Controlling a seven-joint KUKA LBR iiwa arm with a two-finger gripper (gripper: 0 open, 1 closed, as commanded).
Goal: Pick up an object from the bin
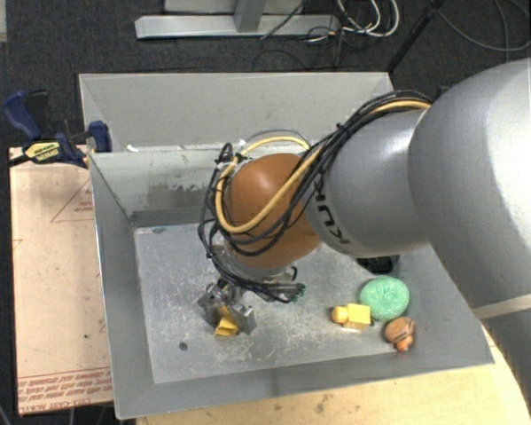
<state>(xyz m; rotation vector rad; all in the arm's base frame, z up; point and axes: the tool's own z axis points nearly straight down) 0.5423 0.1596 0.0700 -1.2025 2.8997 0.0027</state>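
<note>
Down on the floor of the bin (120, 286), left of its middle and toward the near wall, the gripper (226, 314) stands with its two fingers closed on a small yellow piece (224, 327), which shows between the fingertips. The piece looks to be at floor level, so I judge the step in hand to be the grasp itself, with the lift not yet made. The next move calls for a straight rise, with the fingers kept firmly together, since the piece is small and sits low at the very tips, where it could slip out.

Above the gripper sits the wrist's round orange cover (270, 207), with black and yellow cables (248, 224) looped around it.

Besides the held piece, the bin holds only a few loose things, all well apart from the gripper, in the near right corner. A yellow block (352, 315) lies there, just beside a round green disc (384, 296), and a small orange and brown thing (399, 332) sits just in front of the disc. Something black (379, 264) lies partly hidden under the arm, and I cannot tell what it is. None of these lies in the way of a lift
</note>
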